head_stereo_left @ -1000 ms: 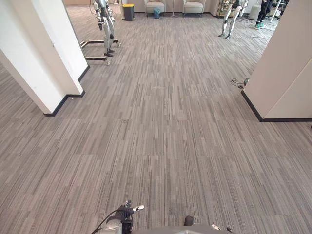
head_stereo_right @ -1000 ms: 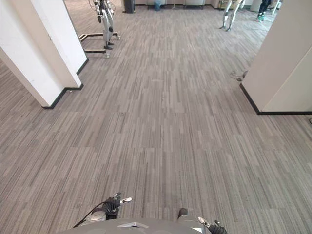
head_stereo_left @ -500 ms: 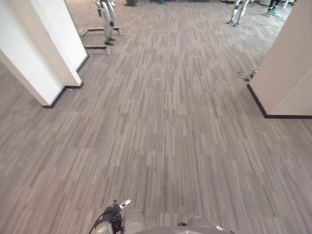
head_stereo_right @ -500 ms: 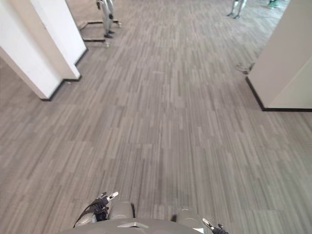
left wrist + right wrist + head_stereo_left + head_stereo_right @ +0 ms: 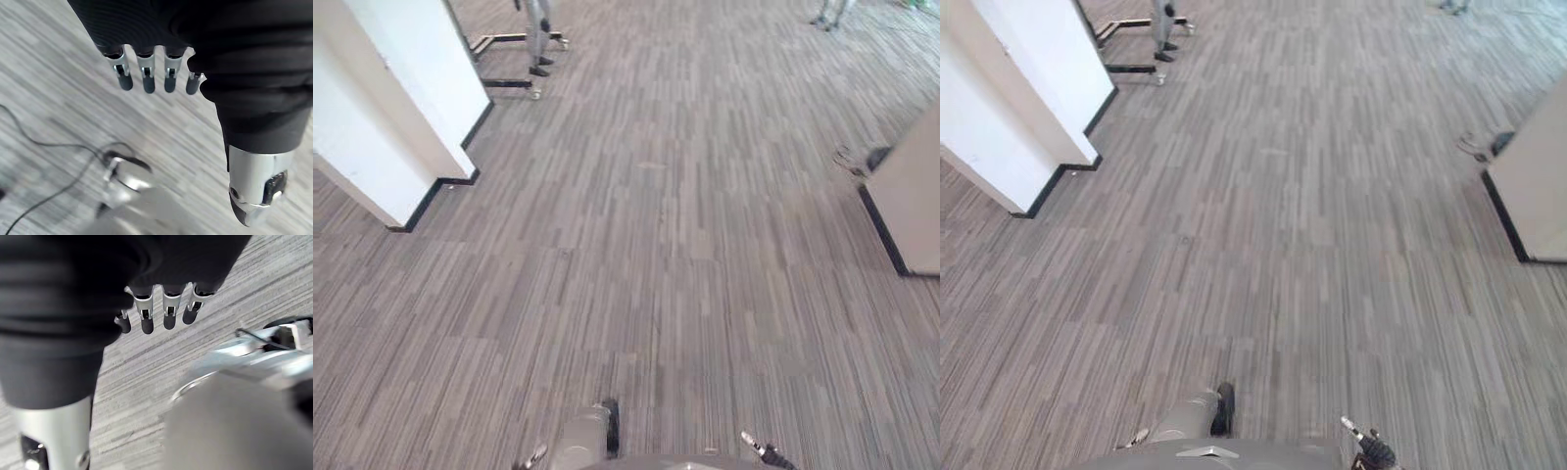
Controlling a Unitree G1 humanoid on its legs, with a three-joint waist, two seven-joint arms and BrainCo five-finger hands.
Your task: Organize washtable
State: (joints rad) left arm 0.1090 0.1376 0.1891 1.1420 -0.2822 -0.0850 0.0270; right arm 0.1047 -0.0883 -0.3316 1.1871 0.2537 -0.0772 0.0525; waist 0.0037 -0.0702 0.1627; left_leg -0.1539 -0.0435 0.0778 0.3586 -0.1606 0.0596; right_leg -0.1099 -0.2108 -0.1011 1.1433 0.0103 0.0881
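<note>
Carpet [image 5: 685, 245] stretching away past white pillar [image 5: 401, 108]

Far across the floor from the white pillar, a small dark thing [image 5: 879, 155] is lying at the corner of a pale wall [image 5: 915, 196], too blurred to identify. Beyond the pillar, a wheeled stand [image 5: 509, 83] is being cut off at the edge of view. The left hand [image 5: 244, 88] is hanging with fingers [image 5: 146, 78] straight and thumb [image 5: 257, 188] apart, gripping nothing. The right hand [image 5: 73, 308] is hanging likewise, fingers [image 5: 168, 313] loose in a row. The grey carpet is running in thin lengthwise streaks, and a black skirting strip [image 5: 445, 181] is wrapping the pillar's foot.
</note>
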